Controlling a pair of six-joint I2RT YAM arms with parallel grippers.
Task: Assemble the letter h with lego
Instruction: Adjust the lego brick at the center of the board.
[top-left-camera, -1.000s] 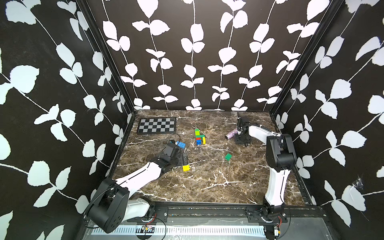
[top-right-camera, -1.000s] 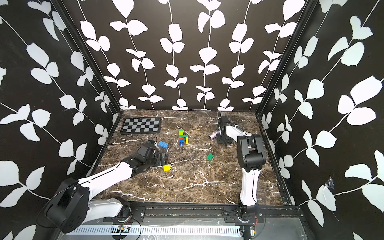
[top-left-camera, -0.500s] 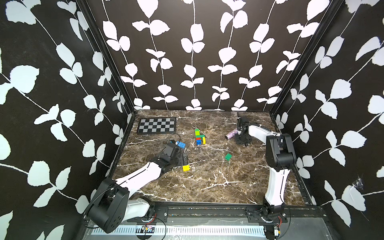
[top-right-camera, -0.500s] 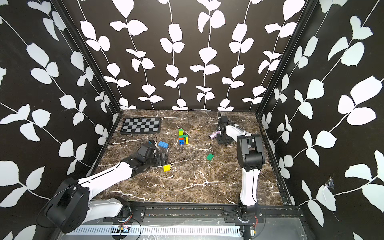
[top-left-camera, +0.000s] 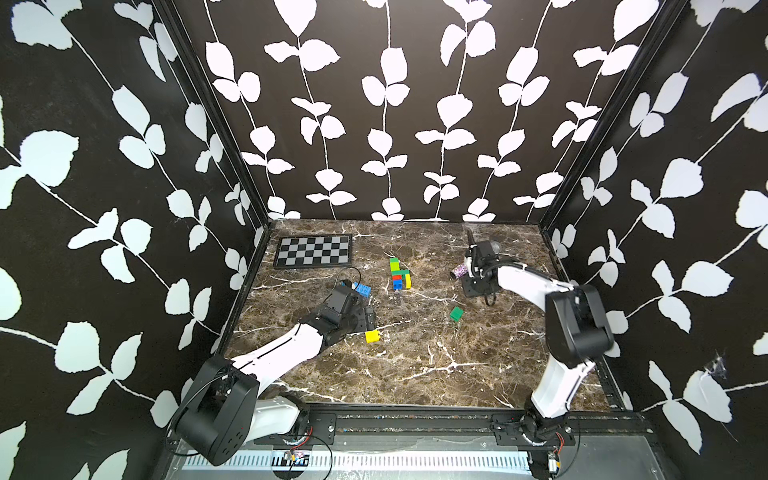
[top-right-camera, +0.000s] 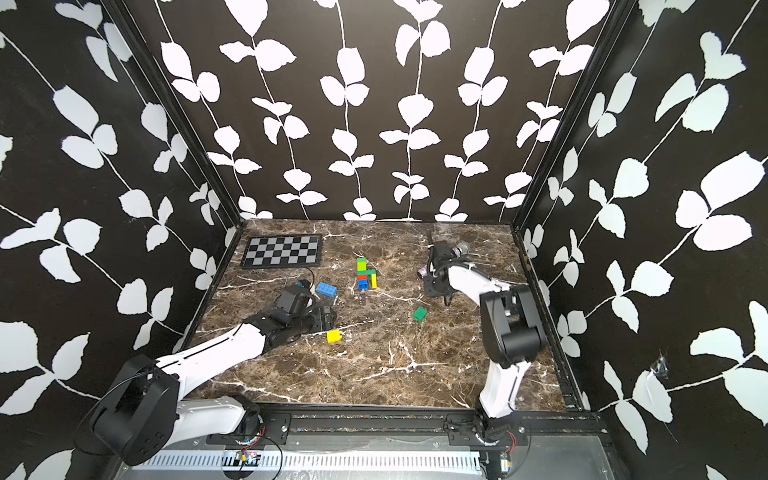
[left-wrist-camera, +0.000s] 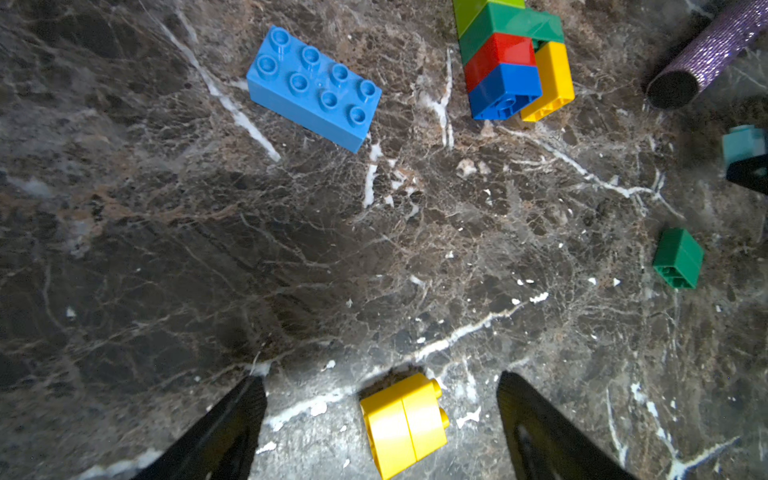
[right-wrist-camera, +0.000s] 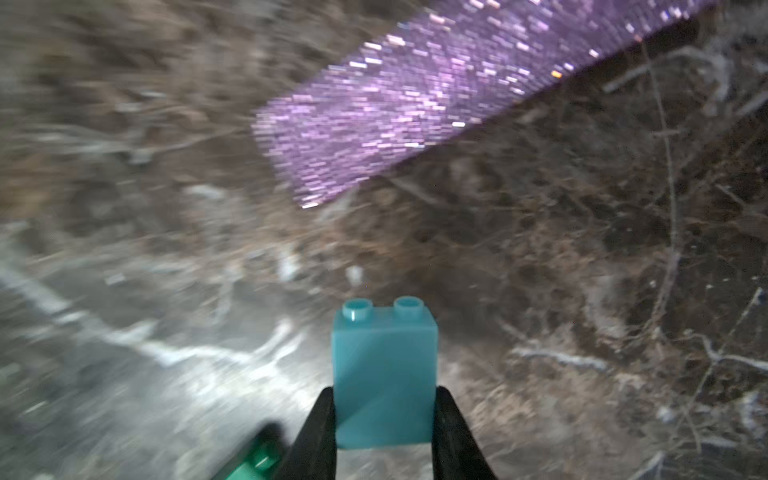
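Observation:
The joined lego stack (top-left-camera: 400, 274) of lime, dark green, red, blue and yellow bricks lies mid-table, also in the left wrist view (left-wrist-camera: 511, 66). My left gripper (left-wrist-camera: 379, 382) is open, low over the marble, and a loose yellow brick (left-wrist-camera: 405, 424) lies between its fingers, touching neither. A blue eight-stud brick (top-left-camera: 362, 289) lies just beyond it. A dark green brick (top-left-camera: 456, 313) lies alone further right. My right gripper (right-wrist-camera: 385, 392) is shut on a light blue brick (right-wrist-camera: 384, 374), studs pointing away, close to the table at the far right.
A glittery purple microphone (right-wrist-camera: 415, 116) lies right beside the right gripper (top-left-camera: 473, 286). A black-and-grey chequered board (top-left-camera: 313, 250) sits at the back left. Part of a green brick (right-wrist-camera: 253, 461) shows blurred beside the right fingers. Patterned walls close three sides.
The left arm and the loose bricks stand where they were; the right arm has shifted a little in the top views.

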